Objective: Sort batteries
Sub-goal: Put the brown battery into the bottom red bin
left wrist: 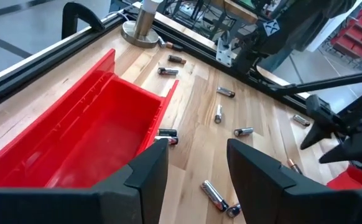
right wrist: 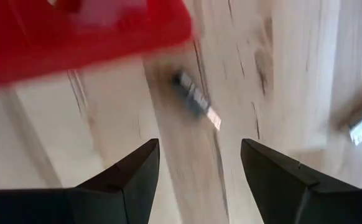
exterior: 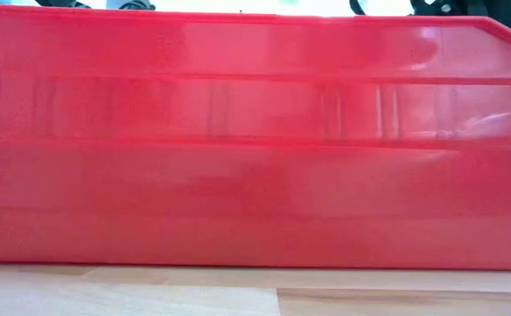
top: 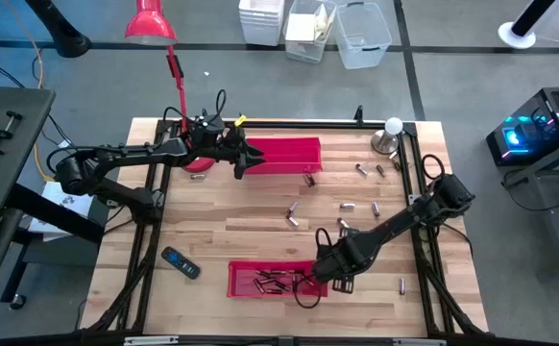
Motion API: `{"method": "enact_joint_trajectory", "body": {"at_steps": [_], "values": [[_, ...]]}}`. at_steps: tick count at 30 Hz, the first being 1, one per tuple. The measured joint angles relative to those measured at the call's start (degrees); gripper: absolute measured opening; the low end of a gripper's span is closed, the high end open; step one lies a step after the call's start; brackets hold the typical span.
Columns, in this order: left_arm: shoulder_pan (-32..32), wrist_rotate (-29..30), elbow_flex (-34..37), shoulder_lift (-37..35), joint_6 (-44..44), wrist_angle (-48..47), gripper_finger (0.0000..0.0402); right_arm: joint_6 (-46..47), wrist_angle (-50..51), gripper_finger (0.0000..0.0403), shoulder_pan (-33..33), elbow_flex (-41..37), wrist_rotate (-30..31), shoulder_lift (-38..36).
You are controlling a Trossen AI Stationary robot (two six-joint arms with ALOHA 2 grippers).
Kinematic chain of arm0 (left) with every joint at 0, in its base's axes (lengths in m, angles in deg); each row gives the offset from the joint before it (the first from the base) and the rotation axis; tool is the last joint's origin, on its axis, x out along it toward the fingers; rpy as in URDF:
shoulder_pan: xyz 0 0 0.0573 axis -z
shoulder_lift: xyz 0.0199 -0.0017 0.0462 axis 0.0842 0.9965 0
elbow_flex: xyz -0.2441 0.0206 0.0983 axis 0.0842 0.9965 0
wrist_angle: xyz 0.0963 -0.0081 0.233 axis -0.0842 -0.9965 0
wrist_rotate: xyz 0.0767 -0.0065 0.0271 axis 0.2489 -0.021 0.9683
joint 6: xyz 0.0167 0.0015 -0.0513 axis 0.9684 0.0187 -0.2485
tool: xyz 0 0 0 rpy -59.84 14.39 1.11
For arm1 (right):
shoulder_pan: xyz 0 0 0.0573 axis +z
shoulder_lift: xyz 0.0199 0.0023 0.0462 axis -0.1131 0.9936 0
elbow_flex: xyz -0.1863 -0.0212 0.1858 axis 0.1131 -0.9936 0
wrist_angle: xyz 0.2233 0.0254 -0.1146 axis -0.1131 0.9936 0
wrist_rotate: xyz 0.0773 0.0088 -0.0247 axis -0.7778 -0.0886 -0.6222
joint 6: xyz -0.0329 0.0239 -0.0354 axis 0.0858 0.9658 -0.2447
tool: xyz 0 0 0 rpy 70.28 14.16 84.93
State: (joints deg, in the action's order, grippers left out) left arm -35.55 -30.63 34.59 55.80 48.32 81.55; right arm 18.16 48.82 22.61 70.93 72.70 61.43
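Batteries lie scattered on the wooden table (top: 292, 213) (top: 361, 169), and several more sit in the near red tray (top: 275, 279). The far red tray (top: 289, 154) looks empty in the left wrist view (left wrist: 88, 137). My left gripper (top: 246, 160) (left wrist: 196, 168) hovers open over the far tray's left end and holds nothing. My right gripper (top: 332, 274) (right wrist: 199, 162) is open, low beside the near tray's right end. A single battery (right wrist: 196, 101) lies on the wood ahead of its fingers, untouched. In the low view the near tray's wall (exterior: 255, 140) hides everything else.
A black handset (top: 180, 261) lies near the table's left near corner. A white ball on a metal base (top: 392, 135) stands at the far right corner. A red lamp (top: 150, 21) stands on the table's far left, and clear bins (top: 337, 29) sit beyond the far edge. Black rails edge the table.
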Motion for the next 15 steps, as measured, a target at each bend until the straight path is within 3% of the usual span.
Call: {"method": "enact_joint_trajectory", "body": {"at_steps": [6, 15], "values": [[0.0, 0.0, 0.0, -0.02, -0.26, -0.04, 0.0156, -6.55, -9.76, 0.022, 3.28, -5.82, 1.07, 0.0], [0.0, 0.24, 0.0, -0.02, -0.35, -0.06, 0.0156, -8.42, -17.34, 0.0217, 6.22, -12.36, 3.7, -0.35]]}}
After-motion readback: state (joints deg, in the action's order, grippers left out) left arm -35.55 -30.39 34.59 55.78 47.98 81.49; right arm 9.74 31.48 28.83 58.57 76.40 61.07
